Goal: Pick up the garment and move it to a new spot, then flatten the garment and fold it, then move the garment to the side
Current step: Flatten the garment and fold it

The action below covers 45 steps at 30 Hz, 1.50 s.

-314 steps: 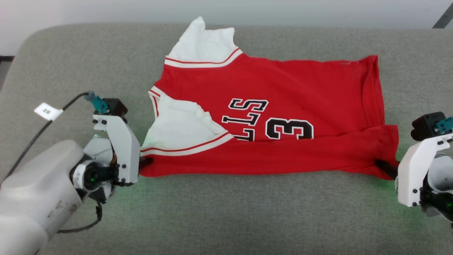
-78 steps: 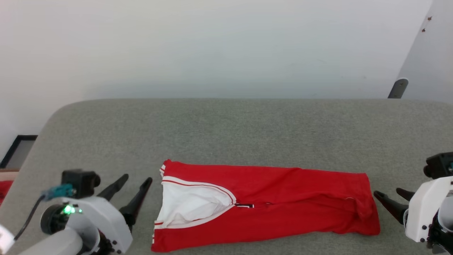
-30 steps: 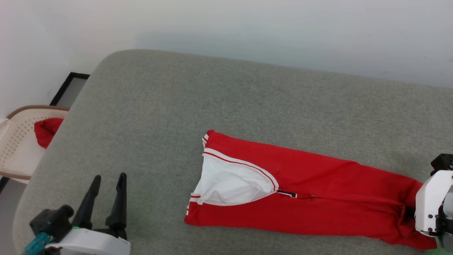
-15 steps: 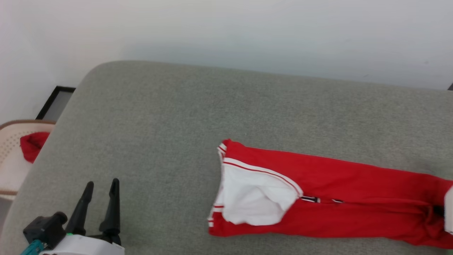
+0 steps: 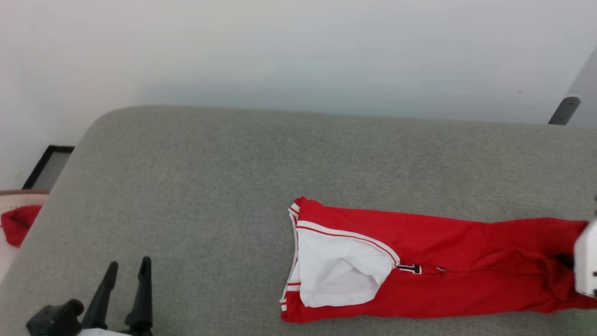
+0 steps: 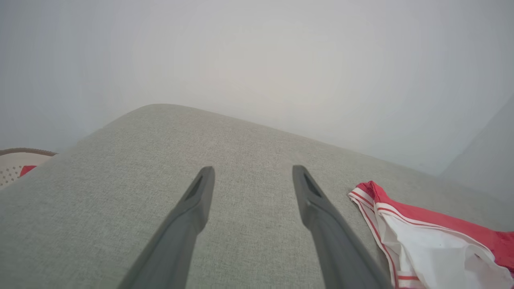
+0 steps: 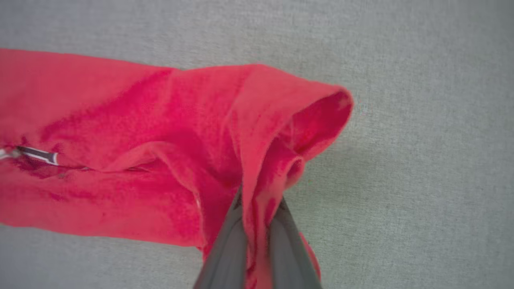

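Note:
The garment [image 5: 433, 261] lies folded into a long red strip with a white panel and red-white trim at its left end, on the grey cushioned surface [image 5: 210, 186]. My right gripper [image 7: 257, 200] is shut on a bunched fold at the garment's [image 7: 120, 140] right end; its white housing [image 5: 586, 266] shows at the head view's right edge. My left gripper [image 5: 128, 268] stands open at the lower left, well left of the cloth, nothing between its fingers. In the left wrist view the left gripper [image 6: 251, 174] hovers over bare cushion with the garment's [image 6: 425, 241] white end to its right.
A cream perforated basket [image 5: 14, 198] with a small red cloth bundle [image 5: 16, 224] sits off the cushion's left edge. A pale wall rises behind. A dark frame [image 5: 46, 163] lies on the floor at the left.
The head camera has swung, so the whole scene shifted. The garment's right end, held by my right gripper, has been drawn rightward along the cushion. The left gripper has opened.

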{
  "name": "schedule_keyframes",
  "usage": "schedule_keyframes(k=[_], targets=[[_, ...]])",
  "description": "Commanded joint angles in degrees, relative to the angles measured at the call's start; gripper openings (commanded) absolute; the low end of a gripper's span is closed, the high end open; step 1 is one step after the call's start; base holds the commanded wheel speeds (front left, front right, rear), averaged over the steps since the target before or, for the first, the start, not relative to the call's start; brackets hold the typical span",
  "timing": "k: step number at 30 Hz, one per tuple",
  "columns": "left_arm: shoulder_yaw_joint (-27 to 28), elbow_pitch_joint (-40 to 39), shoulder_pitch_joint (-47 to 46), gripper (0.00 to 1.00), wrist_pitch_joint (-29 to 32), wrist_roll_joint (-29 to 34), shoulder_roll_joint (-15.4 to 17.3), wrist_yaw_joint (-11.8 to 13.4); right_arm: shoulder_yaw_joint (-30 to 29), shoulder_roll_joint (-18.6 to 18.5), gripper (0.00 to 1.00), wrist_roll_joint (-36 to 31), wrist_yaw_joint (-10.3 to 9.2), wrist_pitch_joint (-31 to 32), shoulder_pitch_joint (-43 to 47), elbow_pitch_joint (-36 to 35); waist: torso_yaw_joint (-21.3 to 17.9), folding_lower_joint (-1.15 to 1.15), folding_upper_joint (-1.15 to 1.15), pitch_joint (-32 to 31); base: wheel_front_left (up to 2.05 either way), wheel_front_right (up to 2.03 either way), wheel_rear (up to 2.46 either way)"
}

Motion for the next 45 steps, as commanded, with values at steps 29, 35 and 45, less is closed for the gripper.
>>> schedule_keyframes(k=[29, 35, 45], targets=[[-5.67, 3.41, -3.97, 1.00, 0.19, 0.62, -1.53, -0.57, 11.81, 22.99, 0.00, -5.59, -0.05, -1.13, -5.53, -7.73, 7.94, 0.00, 0.00, -3.03, 0.00, 0.00, 0.00], [-6.58, 4.39, -5.35, 1.00, 0.06, 0.05, -1.90, -0.72, 14.22, 25.80, 0.00, -6.12, -0.05, -3.64, -7.50, -2.09, 9.51, 0.00, 0.00, -2.53, 0.00, 0.00, 0.00], [-5.74, 5.22, -5.10, 1.00, -0.10, -0.34, -1.44, -0.86, 18.85, 26.85, 1.00, -3.74, -0.05, -6.57, -10.87, 1.16, 8.46, 0.00, 0.00, -2.39, 0.00, 0.00, 0.00]])
